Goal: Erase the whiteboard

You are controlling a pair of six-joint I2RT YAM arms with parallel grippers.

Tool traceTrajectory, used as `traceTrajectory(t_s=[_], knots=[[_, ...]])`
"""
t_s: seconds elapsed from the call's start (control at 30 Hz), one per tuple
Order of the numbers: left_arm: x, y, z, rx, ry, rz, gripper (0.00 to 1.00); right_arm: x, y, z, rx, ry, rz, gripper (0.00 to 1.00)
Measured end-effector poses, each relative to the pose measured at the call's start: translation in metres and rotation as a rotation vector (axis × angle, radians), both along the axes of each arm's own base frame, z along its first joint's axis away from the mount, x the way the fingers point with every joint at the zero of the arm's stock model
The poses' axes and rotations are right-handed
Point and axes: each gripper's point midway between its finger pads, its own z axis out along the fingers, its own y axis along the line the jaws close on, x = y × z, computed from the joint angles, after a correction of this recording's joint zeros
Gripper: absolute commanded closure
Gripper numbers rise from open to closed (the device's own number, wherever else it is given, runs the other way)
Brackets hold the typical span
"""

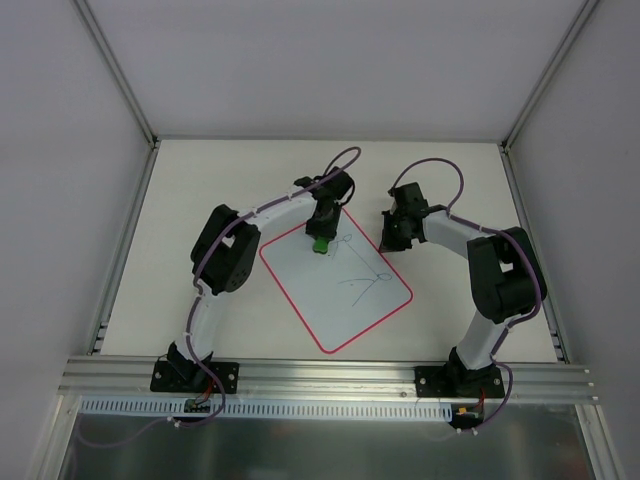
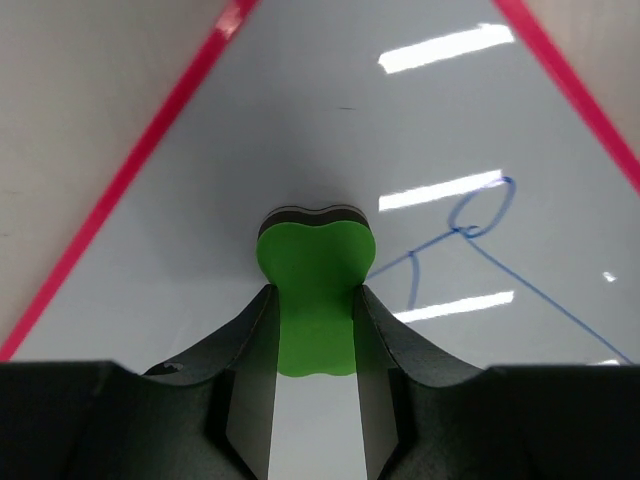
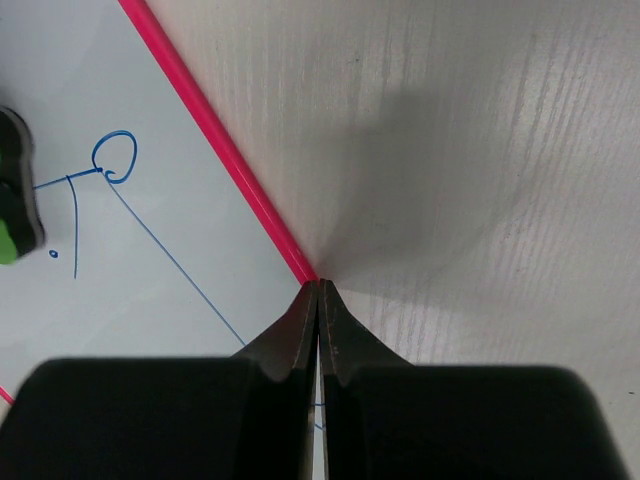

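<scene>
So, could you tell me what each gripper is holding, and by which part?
The left gripper holds the green eraser by its narrow sides, over the whiteboard. The right gripper is shut, holding nothing, tips at the board's red edge.

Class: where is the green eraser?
Top view: the green eraser, held by the left gripper, rests on the whiteboard near its far corner, left of the blue drawing.

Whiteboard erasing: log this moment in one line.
left gripper: shut on eraser | right gripper: shut, at whiteboard edge | blue drawing: unerased
</scene>
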Motion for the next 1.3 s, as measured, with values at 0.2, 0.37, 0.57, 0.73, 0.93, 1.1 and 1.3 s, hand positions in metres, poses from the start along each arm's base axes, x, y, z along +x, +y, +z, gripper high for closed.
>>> traceTrajectory(t_s=[0.2, 0.37, 0.57, 0.73, 0.93, 1.1, 1.3], knots=[[-0.035, -0.058, -0.001, -0.040, -0.011, -0.139, 1.00, 0.000, 0.000, 0.000, -0.001, -0.001, 0.000, 1.00], [-0.048, -0.063, -0.003, -0.061, -0.015, -0.154, 1.00, 0.000, -0.001, 0.000, -0.001, -0.004, -0.001, 1.00], [-0.034, 0.002, -0.002, -0.062, 0.023, 0.009, 1.00, 0.000, -0.001, 0.000, 0.001, -0.010, -0.002, 1.00], [-0.028, 0.040, -0.003, -0.028, 0.036, 0.096, 1.00, 0.000, -0.001, 0.000, 0.000, -0.010, -0.002, 1.00], [-0.054, 0.016, -0.003, 0.006, 0.019, 0.009, 1.00, -0.001, 0.000, 0.000, 0.003, -0.008, -0.008, 1.00], [-0.104, -0.042, -0.002, -0.008, 0.047, -0.155, 1.00, -0.001, 0.001, 0.000, 0.014, -0.010, -0.019, 1.00], [-0.152, -0.103, -0.002, -0.052, 0.069, -0.304, 1.00, -0.002, 0.000, 0.000, 0.019, -0.018, -0.024, 1.00]])
